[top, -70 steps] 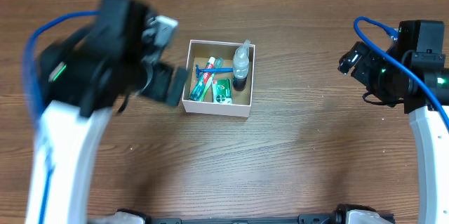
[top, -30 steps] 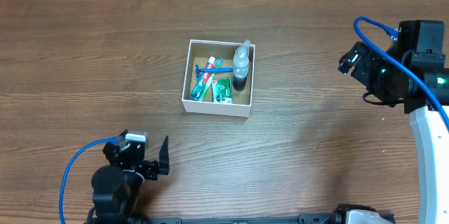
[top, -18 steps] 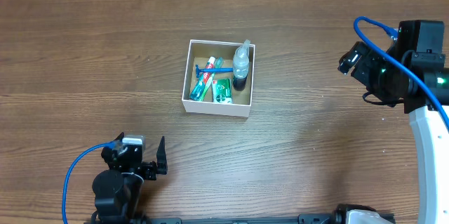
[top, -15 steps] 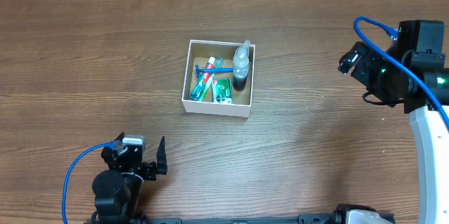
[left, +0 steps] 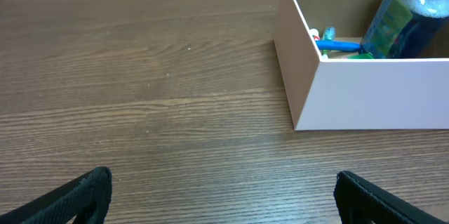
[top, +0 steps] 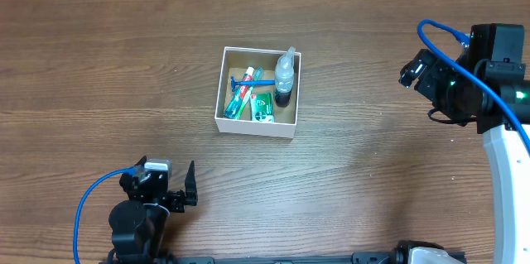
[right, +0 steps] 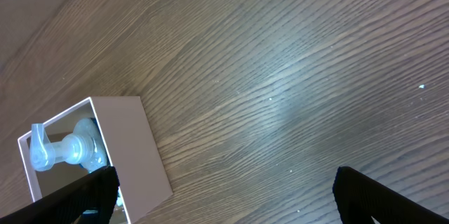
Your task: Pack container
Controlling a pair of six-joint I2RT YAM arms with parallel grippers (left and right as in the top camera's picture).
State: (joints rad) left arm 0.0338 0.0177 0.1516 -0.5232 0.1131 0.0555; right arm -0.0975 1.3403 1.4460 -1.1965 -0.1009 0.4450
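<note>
Overhead, the container (top: 255, 126) sat mid-bench (top: 373, 181). It held a toothpaste tube (top: 246, 90), a blue razor (top: 245, 81), a green packet (top: 263, 108) and a clear bottle (top: 285, 74). I couldn't read any of the print. From the left wrist, the left jaws were spread wide and empty, with the container at two o'clock. From the right wrist, the right jaws were spread too, with the container at eight o'clock.
</note>
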